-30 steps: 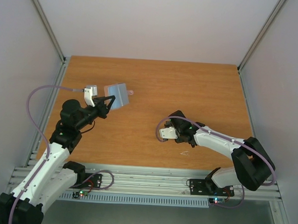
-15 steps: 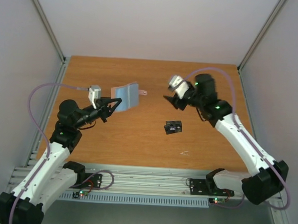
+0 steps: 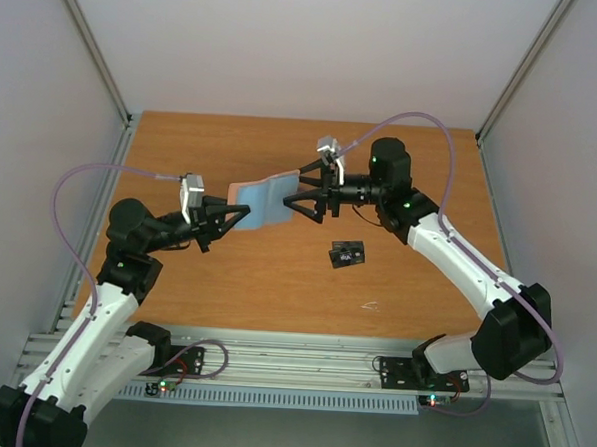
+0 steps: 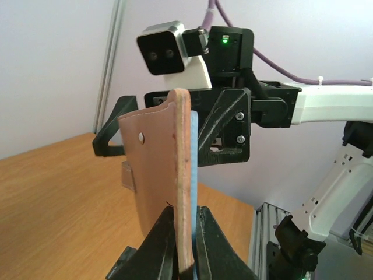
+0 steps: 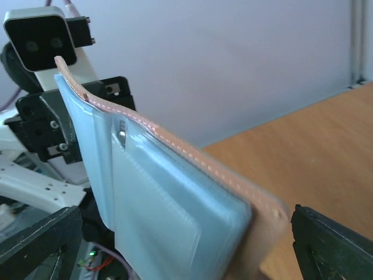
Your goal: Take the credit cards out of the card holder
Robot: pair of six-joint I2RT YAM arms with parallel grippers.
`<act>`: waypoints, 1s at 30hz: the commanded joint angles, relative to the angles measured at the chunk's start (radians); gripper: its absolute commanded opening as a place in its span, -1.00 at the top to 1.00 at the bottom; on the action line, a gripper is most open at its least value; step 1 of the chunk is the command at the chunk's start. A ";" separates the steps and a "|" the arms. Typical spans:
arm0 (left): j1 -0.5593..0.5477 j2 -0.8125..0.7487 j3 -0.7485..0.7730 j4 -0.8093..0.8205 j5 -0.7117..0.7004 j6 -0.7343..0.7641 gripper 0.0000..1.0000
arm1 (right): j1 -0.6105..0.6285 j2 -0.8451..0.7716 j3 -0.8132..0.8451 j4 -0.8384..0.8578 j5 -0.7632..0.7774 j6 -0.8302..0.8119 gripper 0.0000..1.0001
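Card holder (image 3: 263, 199) clamped in closed left gripper (image 3: 241, 213); right gripper (image 3: 294, 189) wide open, straddling holder's free edge, gripping nothing; earlier it hung well apart.

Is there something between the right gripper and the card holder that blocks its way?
Nothing visible does. The right gripper is open at the free end of the card holder, which the left gripper holds up above the table. The black card lies on the table, out of the path.

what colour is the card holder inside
Card holder inside: light blue-grey; best in the right wrist view.
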 commanded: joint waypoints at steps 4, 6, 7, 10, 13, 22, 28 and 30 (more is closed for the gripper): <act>-0.013 0.000 0.042 0.098 0.060 0.048 0.99 | 0.046 0.046 0.037 0.035 -0.091 0.045 -0.97; -0.013 0.001 0.040 0.100 0.056 0.048 0.99 | 0.055 0.054 0.053 0.004 -0.114 0.028 -0.88; -0.014 0.001 0.039 0.099 0.050 0.046 0.99 | 0.059 0.058 0.062 0.000 -0.135 0.022 -0.69; -0.015 0.003 0.034 0.097 0.013 0.022 0.99 | 0.060 0.064 0.087 -0.043 -0.158 0.032 0.58; -0.015 0.002 0.022 0.091 -0.040 -0.014 0.96 | 0.055 0.052 0.090 -0.067 -0.158 0.017 0.98; 0.000 -0.019 -0.004 0.050 -0.145 -0.086 0.34 | -0.011 0.006 0.117 -0.183 -0.248 -0.030 0.98; 0.003 -0.016 -0.006 -0.001 -0.182 -0.040 0.34 | -0.010 -0.001 0.149 -0.266 -0.259 -0.077 0.98; 0.002 -0.014 -0.008 -0.014 -0.179 -0.030 0.31 | -0.010 -0.003 0.150 -0.253 -0.259 -0.071 0.98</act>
